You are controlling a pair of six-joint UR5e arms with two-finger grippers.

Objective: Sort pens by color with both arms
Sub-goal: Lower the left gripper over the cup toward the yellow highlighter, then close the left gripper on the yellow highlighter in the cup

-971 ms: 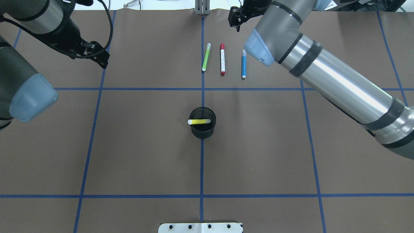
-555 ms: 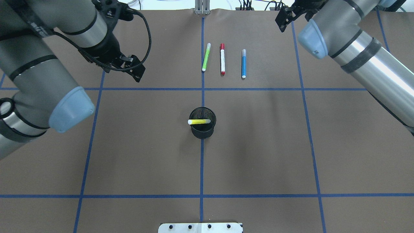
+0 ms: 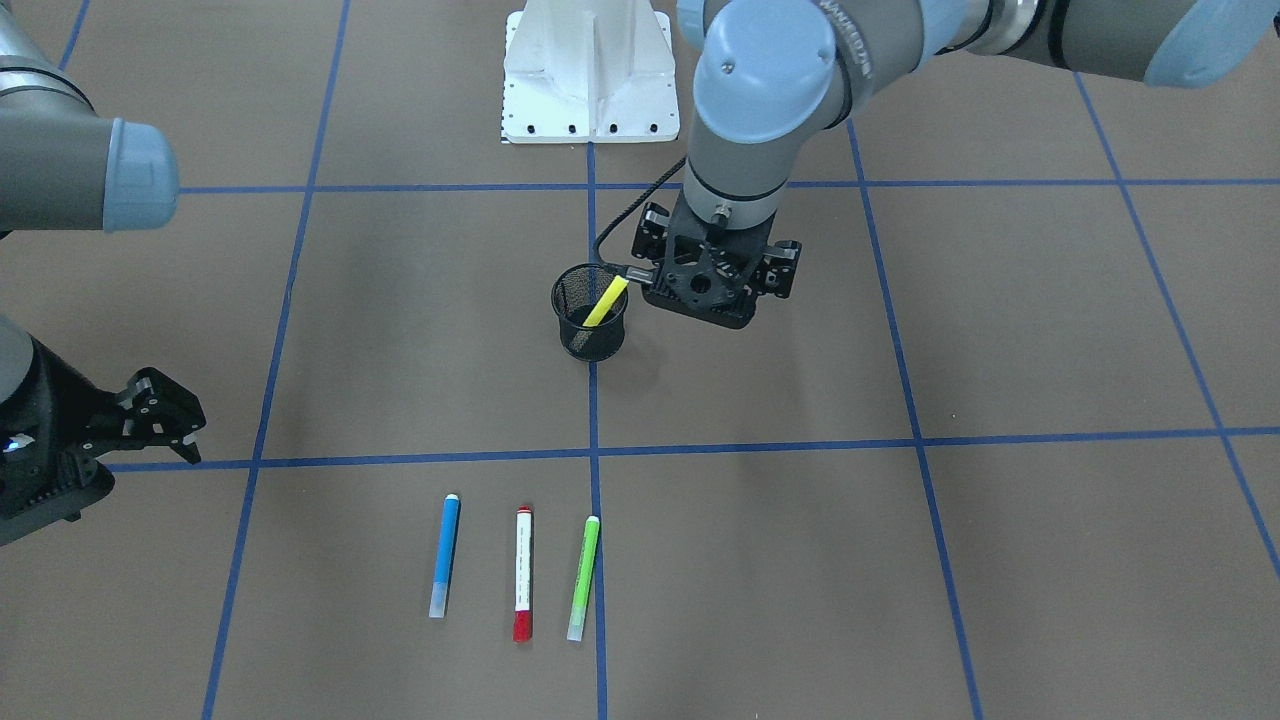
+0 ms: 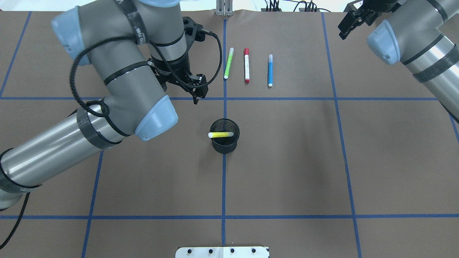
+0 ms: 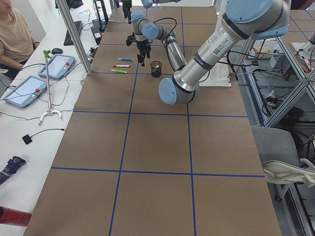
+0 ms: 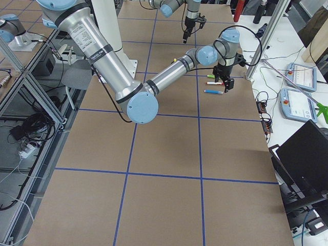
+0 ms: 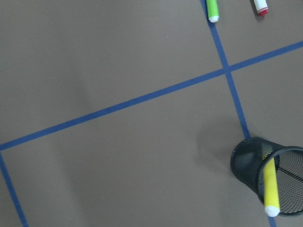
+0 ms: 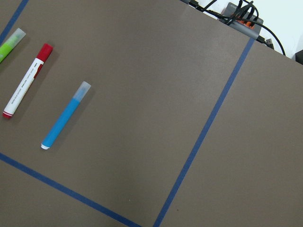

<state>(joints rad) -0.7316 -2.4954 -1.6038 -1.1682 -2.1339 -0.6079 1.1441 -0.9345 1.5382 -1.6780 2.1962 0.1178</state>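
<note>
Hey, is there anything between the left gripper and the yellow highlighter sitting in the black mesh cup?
Nothing visible. Only bare brown table paper lies between the left gripper and the black mesh cup, and the yellow highlighter sticks out past the cup's rim. The green highlighter lies farther away, off that path.

Overhead and front opposed, sharing pens
</note>
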